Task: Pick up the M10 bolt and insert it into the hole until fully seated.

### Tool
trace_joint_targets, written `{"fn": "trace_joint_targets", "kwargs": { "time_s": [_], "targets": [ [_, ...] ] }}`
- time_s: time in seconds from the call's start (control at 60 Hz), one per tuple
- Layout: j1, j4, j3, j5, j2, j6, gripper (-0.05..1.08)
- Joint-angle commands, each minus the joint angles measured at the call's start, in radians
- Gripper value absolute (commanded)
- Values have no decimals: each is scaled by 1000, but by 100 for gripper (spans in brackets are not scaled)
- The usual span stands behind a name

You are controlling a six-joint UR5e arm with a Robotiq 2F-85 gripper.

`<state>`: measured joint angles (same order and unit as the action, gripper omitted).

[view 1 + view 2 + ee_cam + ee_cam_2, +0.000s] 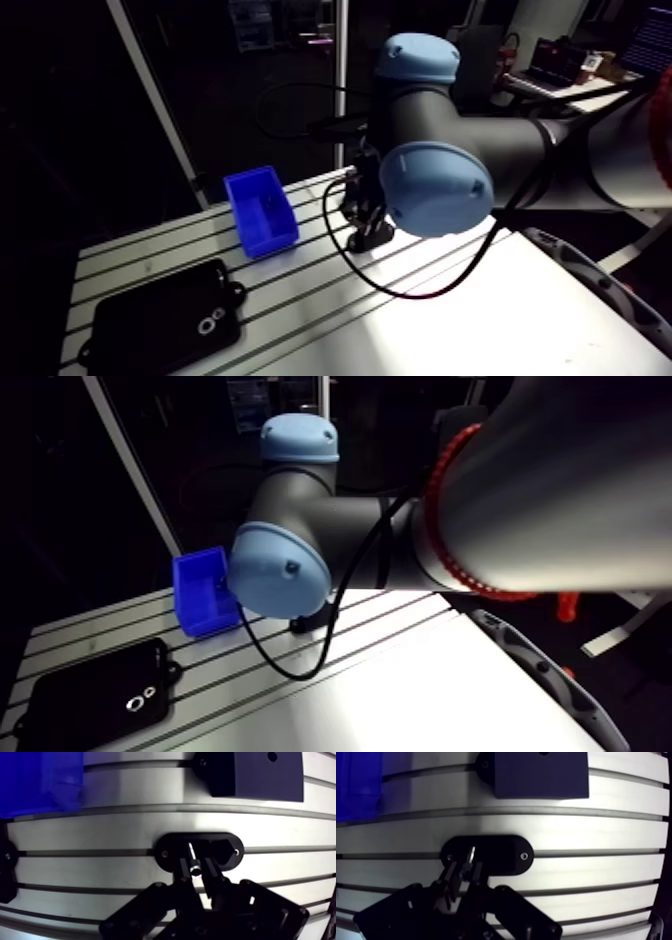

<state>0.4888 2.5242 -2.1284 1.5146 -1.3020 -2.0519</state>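
Observation:
In the wrist view my gripper (196,872) is shut on the M10 bolt (192,858), a small shiny bolt held by its head end. Its shank points away from the fingers, over a black oval holder (220,847) that is screwed to the table. I cannot tell whether the bolt touches the holder. In the arm view the gripper (368,228) reaches down to the table just right of a blue bin (262,210). A black plate (160,322) with two small light rings (210,323) lies near the table's front left corner.
A black block (255,774) is bolted to the table ahead of the gripper, past the oval holder. The blue bin (40,782) stands ahead and off to one side. The slotted aluminium table (300,300) runs between the bin and the black plate.

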Motion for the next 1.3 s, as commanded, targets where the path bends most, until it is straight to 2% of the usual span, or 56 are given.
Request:
{"fn": "trace_joint_targets", "kwargs": {
  "time_s": [0.017, 0.367, 0.483, 0.617, 0.667, 0.783, 0.8, 0.817, 0.85, 0.883, 0.933, 0.95, 0.967, 0.983, 1.017, 1.033, 1.05, 1.067, 1.083, 1.1, 1.133, 1.167, 1.2, 1.217, 1.3],
  "targets": [
    [1, 0, 6, 0, -1, 0, 77],
    [-4, -16, 35, -8, -41, 0, 86],
    [-5, -50, 54, -13, -56, -1, 90],
    [-6, -89, 91, -34, -75, 10, 100],
    [-6, -98, 98, -36, -83, 12, 103],
    [-6, -203, 172, -34, -99, 25, 108],
    [-4, -248, 199, -32, -99, 36, 108],
    [-4, -248, 199, -32, -99, 36, 108],
    [-4, -338, 261, -31, -95, 77, 108],
    [-4, -338, 261, -31, -95, 77, 108],
    [-4, -422, 326, -22, -85, 118, 108],
    [-4, -422, 326, -22, -85, 118, 108],
    [-3, -469, 359, -15, -81, 133, 108],
    [-3, -469, 359, -15, -81, 133, 108],
    [-1, -576, 429, 13, -64, 148, 108],
    [-1, -576, 429, 13, -64, 148, 108],
    [-1, -625, 463, 27, -55, 151, 108],
    [-1, -625, 463, 27, -55, 151, 108],
    [-2, -667, 496, 39, -50, 157, 108],
    [-2, -667, 496, 39, -50, 157, 108],
    [-4, -740, 564, 47, -33, 165, 108],
    [-4, -740, 564, 47, -33, 165, 108],
    [-2, -804, 628, 50, -4, 170, 108],
    [-2, -804, 628, 50, -4, 170, 108],
    [-2, -907, 719, 53, 39, 183, 108]
  ]
}}
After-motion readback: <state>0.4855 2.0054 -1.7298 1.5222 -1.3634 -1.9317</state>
